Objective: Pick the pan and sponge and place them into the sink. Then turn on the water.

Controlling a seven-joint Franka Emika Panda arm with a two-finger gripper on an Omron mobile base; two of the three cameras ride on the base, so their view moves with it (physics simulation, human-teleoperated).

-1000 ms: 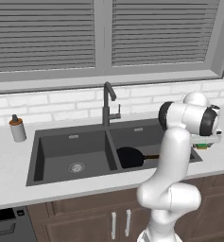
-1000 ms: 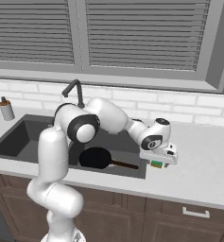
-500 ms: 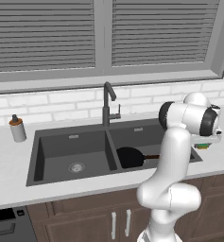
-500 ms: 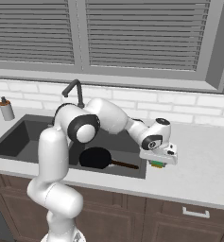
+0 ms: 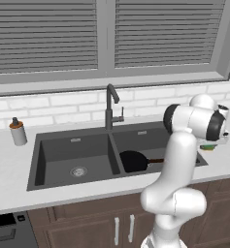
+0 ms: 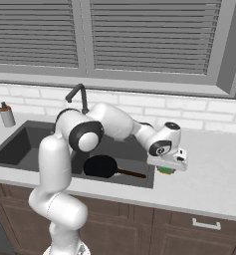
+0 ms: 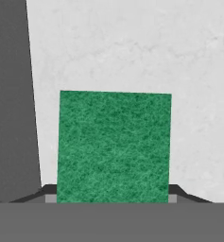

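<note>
The sponge (image 7: 114,146) fills the lower middle of the hand view, green face up, held just above the pale countertop (image 7: 146,47). A dark finger tip shows at each of its lower sides, hard against it, so the gripper (image 6: 167,168) looks closed on the sponge; it has just lifted off the counter. In the right base view the gripper sits right of centre, pointing straight down just beside the sink's right edge, a sliver of green and yellow under it. That top-down hold suits a low, soft block: the fingers squeeze its two long sides.

The pan (image 5: 133,161) already lies in the right basin of the sink (image 5: 39,160), at centre of the left base view, handle pointing right. By my reading, the sponge is the step in hand and the water comes after.

The gooseneck faucet (image 5: 110,104) stands behind the divider, a soap bottle (image 5: 18,131) at far left. No brand, label or writing is legible anywhere.
</note>
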